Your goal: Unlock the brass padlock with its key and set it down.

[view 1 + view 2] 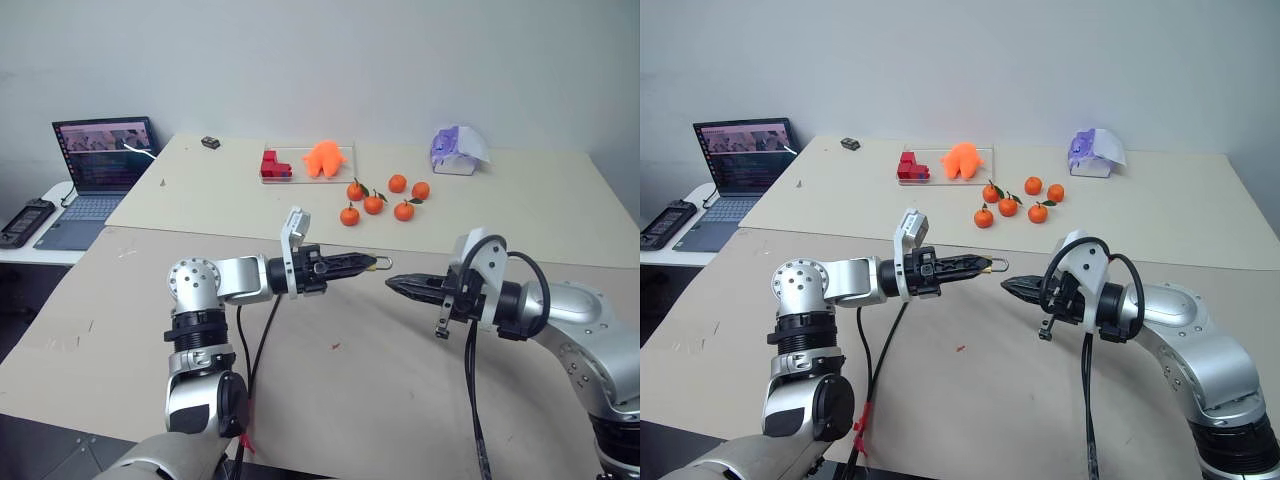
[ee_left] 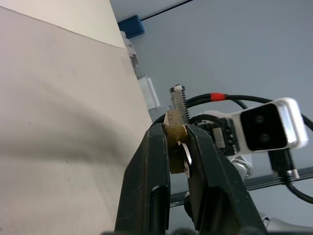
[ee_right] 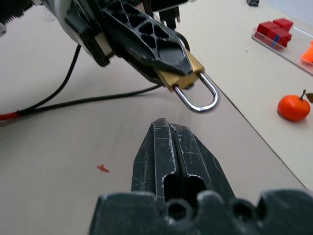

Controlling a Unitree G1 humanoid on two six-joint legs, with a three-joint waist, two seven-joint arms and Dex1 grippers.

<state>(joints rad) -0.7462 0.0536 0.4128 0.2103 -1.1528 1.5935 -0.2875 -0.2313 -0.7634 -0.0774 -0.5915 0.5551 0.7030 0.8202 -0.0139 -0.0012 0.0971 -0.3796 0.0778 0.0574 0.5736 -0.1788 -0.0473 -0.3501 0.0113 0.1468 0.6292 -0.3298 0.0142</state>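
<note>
My left gripper (image 1: 362, 264) points level toward the right and is shut on the brass padlock (image 3: 183, 73). The padlock's golden body is pinched between the black fingertips, and its silvery shackle (image 3: 200, 98) sticks out past them, closed. In the left wrist view a small silvery piece (image 2: 186, 159) lies against the brass body (image 2: 175, 139); I cannot tell whether it is the key. My right gripper (image 1: 392, 282) faces the shackle from the right, a short gap away and not touching. It is shut, and I see nothing between its fingers (image 3: 168, 147).
Both hands hover above the tan table (image 1: 330, 380). Behind them lie several small oranges (image 1: 375, 203), a tray of red blocks (image 1: 273, 166), an orange toy (image 1: 325, 158) and a purple-white object (image 1: 458, 150). An open laptop (image 1: 100, 160) stands on a side table at the far left.
</note>
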